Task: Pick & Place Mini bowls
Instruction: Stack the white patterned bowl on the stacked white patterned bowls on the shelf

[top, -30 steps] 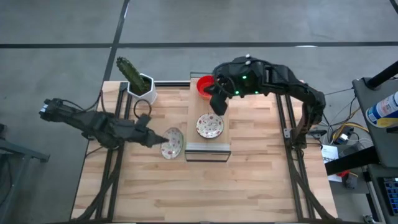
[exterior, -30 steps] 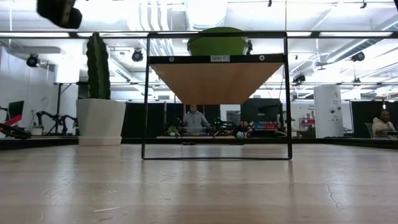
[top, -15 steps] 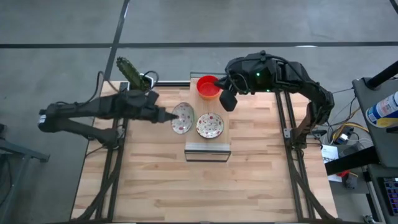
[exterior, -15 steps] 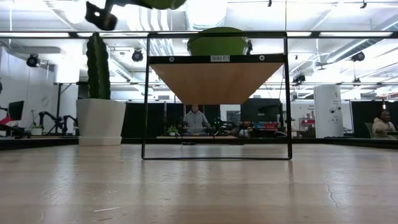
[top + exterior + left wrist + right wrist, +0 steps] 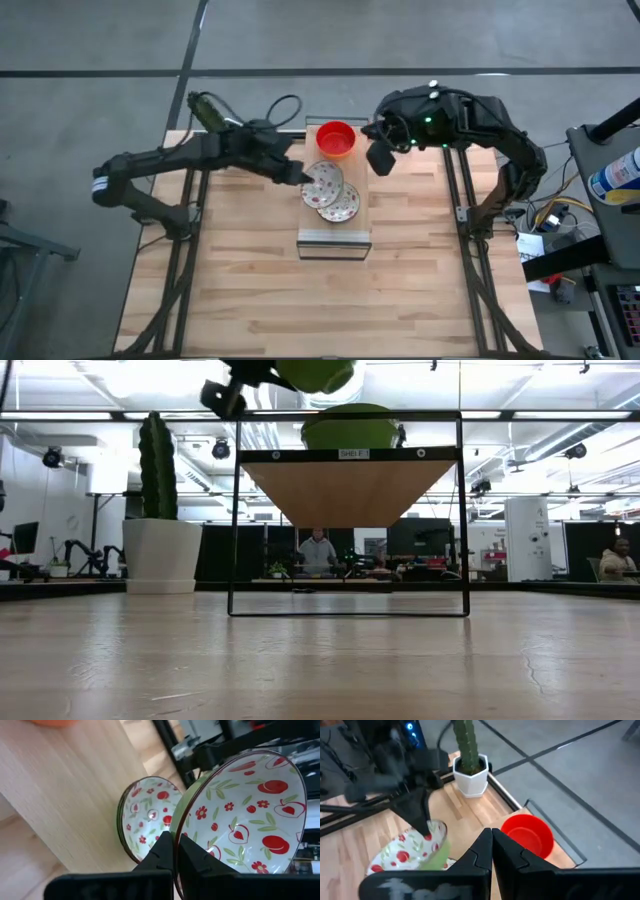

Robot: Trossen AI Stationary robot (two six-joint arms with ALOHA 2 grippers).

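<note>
My left gripper [image 5: 303, 177] is shut on a white mini bowl with red flowers [image 5: 323, 180], holding it over a small raised shelf [image 5: 335, 240]. In the low view this bowl [image 5: 315, 372] shows its green underside above the shelf top. A second flowered mini bowl [image 5: 342, 205] and a red mini bowl [image 5: 336, 139] rest by their bases on the shelf. My right gripper [image 5: 378, 160] hovers shut to the right of the red bowl, touching nothing. My left gripper pinches the flowered bowl's rim [image 5: 176, 827], one finger inside the bowl and one outside. The fingers reach in from the table's left, slanting downward. The bowl is lifted clear and tilted on edge, its inside [image 5: 245, 815] turned up and sideways, partly over the second flowered bowl [image 5: 145, 820].
A white pot with a green cactus [image 5: 205, 108] stands at the table's far left corner, partly behind my left arm. The shelf's black frame [image 5: 235, 510] stands on the wooden table [image 5: 250, 300]. People sit in the room beyond the table [image 5: 316, 552].
My left gripper has carried the flowered bowl from left of the shelf toward the table's right and far edges, rising slightly, until it hangs over the shelf beside the second flowered bowl. My right gripper has drawn back to the right, away from the red bowl, still shut.
</note>
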